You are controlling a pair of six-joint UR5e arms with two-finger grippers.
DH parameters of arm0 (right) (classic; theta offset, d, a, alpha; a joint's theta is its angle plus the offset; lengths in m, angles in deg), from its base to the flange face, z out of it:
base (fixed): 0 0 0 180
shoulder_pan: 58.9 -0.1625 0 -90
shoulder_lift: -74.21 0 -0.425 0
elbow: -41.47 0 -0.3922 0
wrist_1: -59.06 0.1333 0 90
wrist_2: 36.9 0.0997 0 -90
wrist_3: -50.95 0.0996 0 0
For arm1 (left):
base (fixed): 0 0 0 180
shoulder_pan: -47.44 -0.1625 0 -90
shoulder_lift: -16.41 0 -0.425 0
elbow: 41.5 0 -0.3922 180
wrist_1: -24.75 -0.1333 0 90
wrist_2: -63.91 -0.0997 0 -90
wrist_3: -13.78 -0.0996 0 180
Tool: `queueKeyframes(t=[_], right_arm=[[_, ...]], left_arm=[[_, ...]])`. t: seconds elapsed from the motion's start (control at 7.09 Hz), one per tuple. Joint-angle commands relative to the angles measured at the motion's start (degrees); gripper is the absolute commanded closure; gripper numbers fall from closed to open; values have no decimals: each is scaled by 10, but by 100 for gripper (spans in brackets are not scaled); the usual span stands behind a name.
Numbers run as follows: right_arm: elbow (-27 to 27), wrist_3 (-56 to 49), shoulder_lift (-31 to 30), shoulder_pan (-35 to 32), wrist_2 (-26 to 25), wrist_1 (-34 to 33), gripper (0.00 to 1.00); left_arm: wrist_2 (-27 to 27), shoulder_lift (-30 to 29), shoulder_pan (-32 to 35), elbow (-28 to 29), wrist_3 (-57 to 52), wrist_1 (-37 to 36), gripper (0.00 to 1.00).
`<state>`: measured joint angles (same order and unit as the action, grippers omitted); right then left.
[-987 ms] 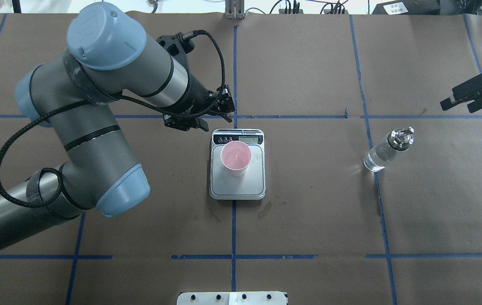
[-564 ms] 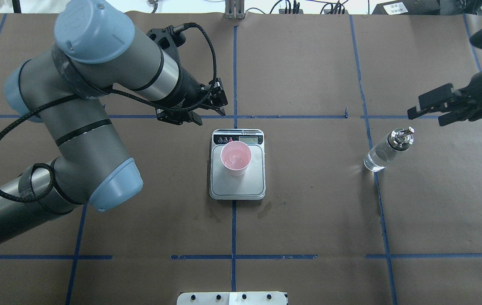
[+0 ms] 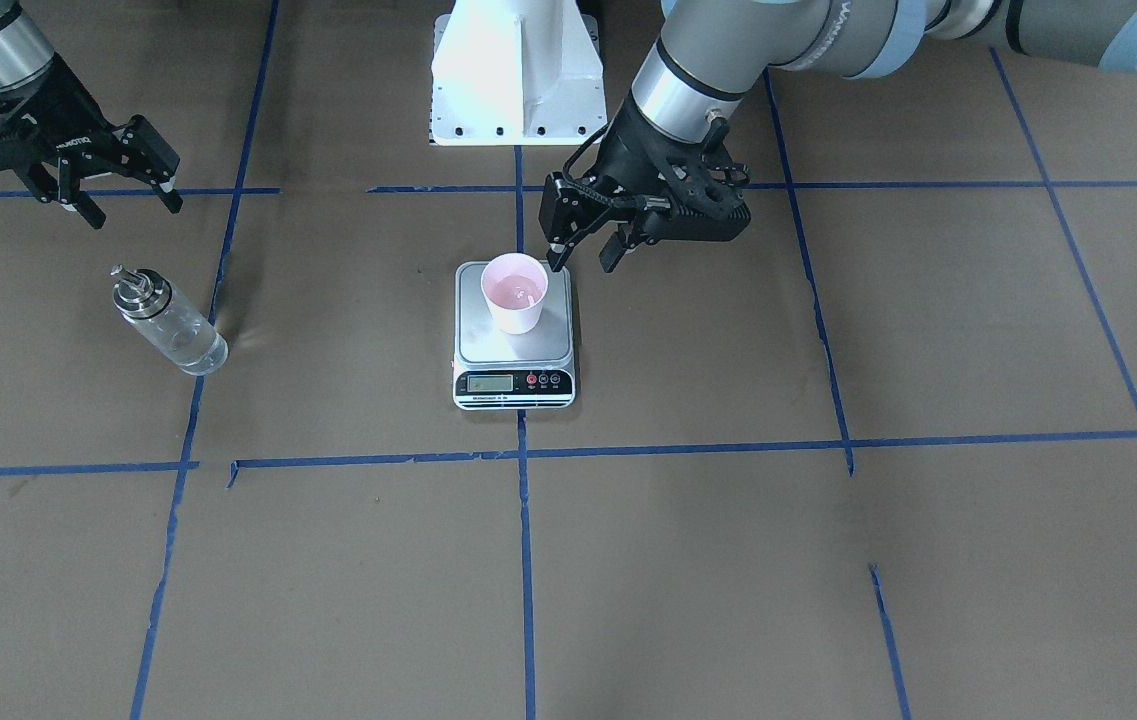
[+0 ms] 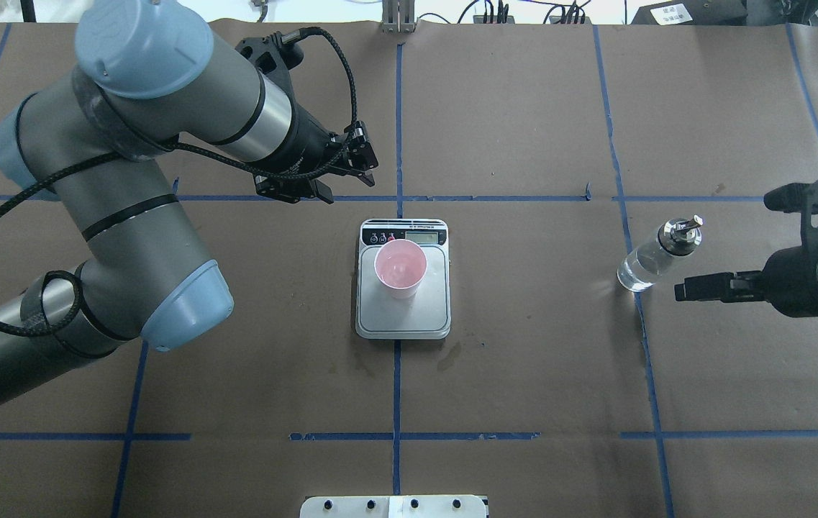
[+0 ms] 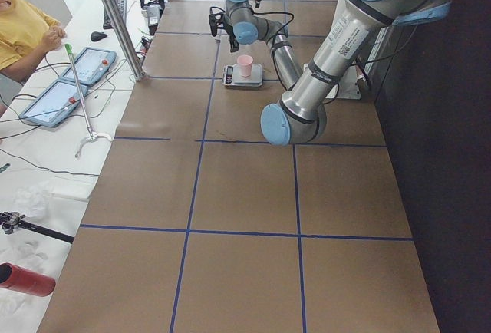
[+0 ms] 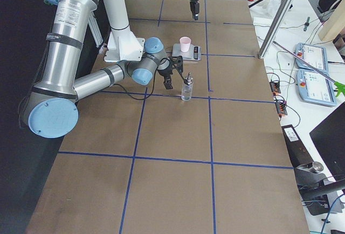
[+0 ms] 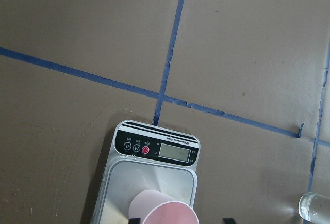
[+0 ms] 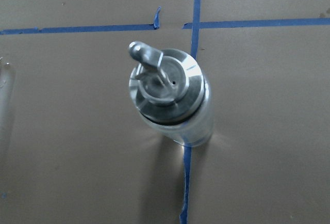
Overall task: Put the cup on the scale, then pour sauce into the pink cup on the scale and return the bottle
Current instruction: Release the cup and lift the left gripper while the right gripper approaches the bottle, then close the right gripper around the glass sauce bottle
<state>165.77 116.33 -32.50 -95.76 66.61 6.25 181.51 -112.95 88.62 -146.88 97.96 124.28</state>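
Table top covered in brown paper [image 4: 524, 374], marked into a grid with blue tape lines [image 4: 396, 388]; tape torn in places. Dark stains [image 4: 450, 355] on paper near centre. Side bench, exterior left view: 2 tablets [image 5: 55, 103], keyboard [image 5: 119, 11], slanted metal pole [image 5: 115, 18], person in yellow shirt [image 5: 19, 34], red cylinder [image 5: 27, 281].

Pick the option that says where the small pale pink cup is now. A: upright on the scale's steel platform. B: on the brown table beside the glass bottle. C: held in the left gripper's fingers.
A: the small pale pink paper cup stands upright on the steel platform of the flat digital kitchen scale.
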Motion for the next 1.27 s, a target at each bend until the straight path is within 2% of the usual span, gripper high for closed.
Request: queueKeyframes(t=[0.0,0.14,0.28,0.42,0.71,0.99,1.13], right_arm=[[-27,41,9,62,-131,24,0],[-30,63,11,80,-160,24,0],[-31,104,11,115,-214,25,0],[-37,116,11,175,-313,24,0],[-51,119,11,197,-372,25,0],[-108,136,35,242,-519,28,0],[-111,139,44,244,-538,29,0]], left_arm=[[1,75,20,-55,-94,-1,34],[0,82,32,-54,-116,-1,32],[0,82,39,-51,-118,-1,30],[-1,82,42,-50,-118,-1,26],[-3,83,48,-48,-119,-1,24],[-11,82,46,-48,-118,-1,23],[-11,82,46,-48,-118,0,23]])
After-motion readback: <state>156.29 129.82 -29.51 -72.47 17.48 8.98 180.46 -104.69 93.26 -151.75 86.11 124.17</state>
